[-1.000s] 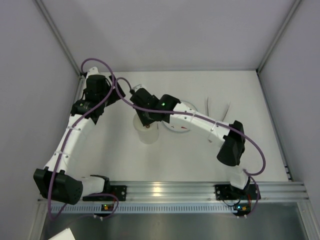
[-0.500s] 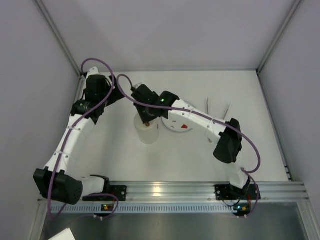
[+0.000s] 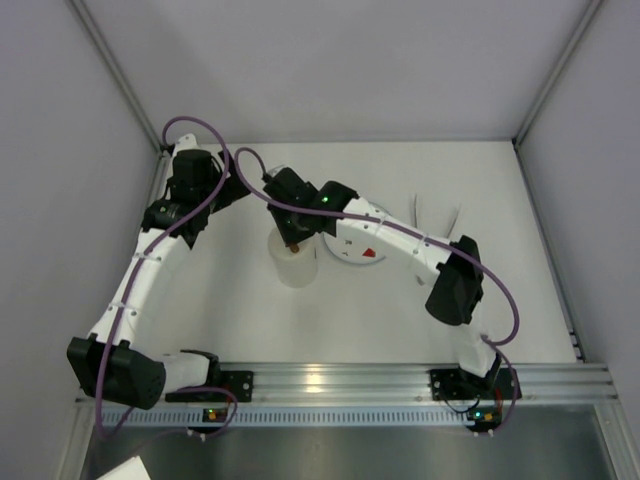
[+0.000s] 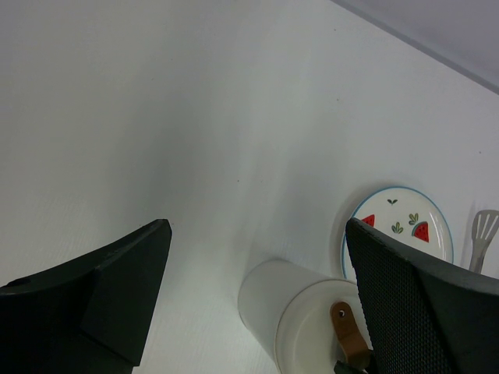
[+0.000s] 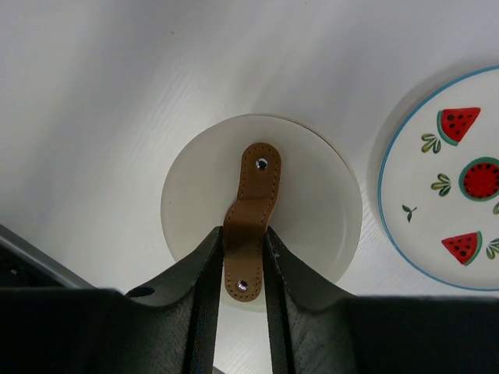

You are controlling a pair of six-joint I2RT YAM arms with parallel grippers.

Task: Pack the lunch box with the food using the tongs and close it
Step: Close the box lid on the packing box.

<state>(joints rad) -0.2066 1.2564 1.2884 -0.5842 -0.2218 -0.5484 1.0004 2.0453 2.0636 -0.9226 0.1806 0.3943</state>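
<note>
**Ana:** Where was the lunch box (image 3: pixel 296 266)?

**Ben:** It stood upright on the table (image 3: pixel 230 312), close to the middle and just left of the plate (image 3: pixel 352 258) with the watermelon pictures. Its round white lid (image 5: pixel 312 202) sat on top of it.

**Ana:** And the right jaws?

**Ben:** They were directly above the lid and closed on the brown strap handle (image 5: pixel 254 175). In the right wrist view, one dark finger (image 5: pixel 199 296) pressed on each side of the strap, near its lower rivet.

**Ana:** What about the left jaws?

**Ben:** They were wide open and held nothing. They hung over the bare table near the lunch box. In the left wrist view the box and the plate appeared between the two black fingers (image 4: pixel 93 300).

**Ana:** Did you see the tongs (image 3: pixel 418 210)?

**Ben:** Yes. They lay on the table to the right of the plate, with their two thin arms spread apart. Neither pair of jaws touched them.
</note>
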